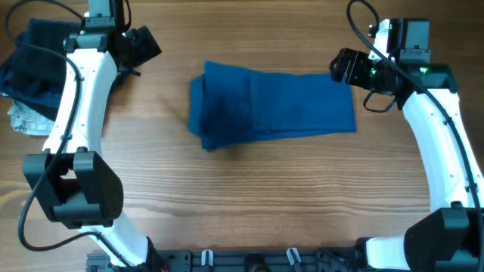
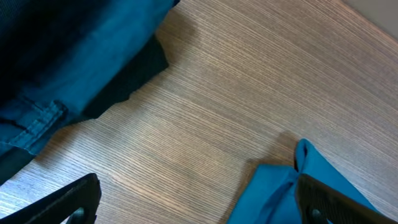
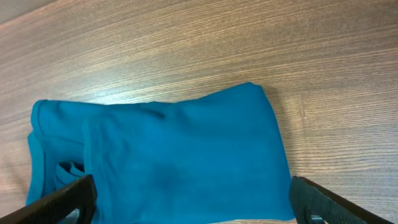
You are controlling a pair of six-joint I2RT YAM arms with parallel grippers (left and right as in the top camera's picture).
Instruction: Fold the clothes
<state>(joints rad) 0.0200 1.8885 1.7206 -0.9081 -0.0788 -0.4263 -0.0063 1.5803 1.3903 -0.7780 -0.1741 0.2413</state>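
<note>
Overhead, the left gripper (image 1: 142, 47) hung spread wide, holding nothing. The shirt (image 1: 272, 106) lay folded at its four o'clock, on the middle of the table (image 1: 249, 196). The right gripper (image 1: 342, 68), equally spread and empty, hovered at the shirt's two o'clock corner.

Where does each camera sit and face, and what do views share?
Overhead: above the wooden table, facing down on folded mid-blue fabric T-shirt; both white arms show.
Left wrist: down at dark garment pile and T-shirt corner; open left gripper shows.
Right wrist: down on the T-shirt; open right gripper shows.
Shared: T-shirt in all three.
</note>
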